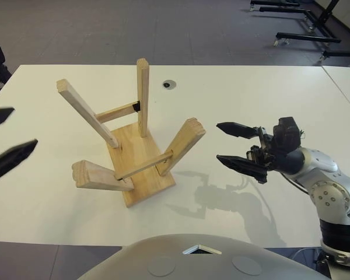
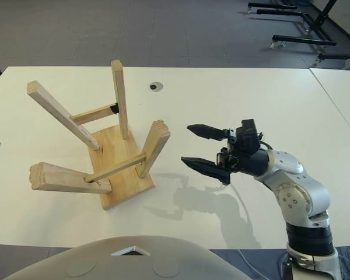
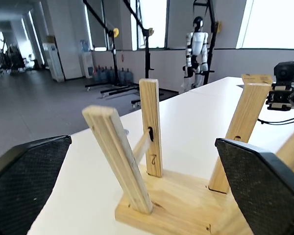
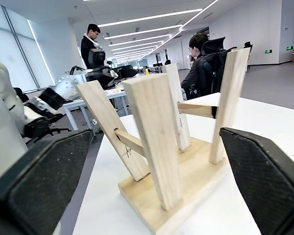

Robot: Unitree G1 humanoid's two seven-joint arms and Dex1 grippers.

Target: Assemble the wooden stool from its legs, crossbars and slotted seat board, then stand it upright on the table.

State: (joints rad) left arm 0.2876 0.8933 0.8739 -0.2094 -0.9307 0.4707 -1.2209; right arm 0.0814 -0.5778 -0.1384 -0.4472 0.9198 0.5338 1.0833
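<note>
1. The stool [image 1: 137, 151] sits upside down at the table's middle-left. Its seat [image 1: 147, 186] lies flat on the table [image 1: 251, 93] and four legs [image 1: 142, 96] splay upward, a pose we judge suits slotting parts in from above.
2. Two crossbars [image 1: 118, 112] tie the legs in pairs, so assembly looks done to us; only the turn upright is left.
3. At the stool's 3 o'clock our right gripper [image 1: 217, 141] hovers near, fingers wide apart and holding nothing.
4. At its 9 o'clock our left gripper [image 1: 24, 125] hangs likewise, spread wide and empty.
5. We judge they flank the stool to clasp it from both sides for the flip.
6. A small hole [image 1: 169, 84] marks the table at the stool's 1 o'clock.
</note>
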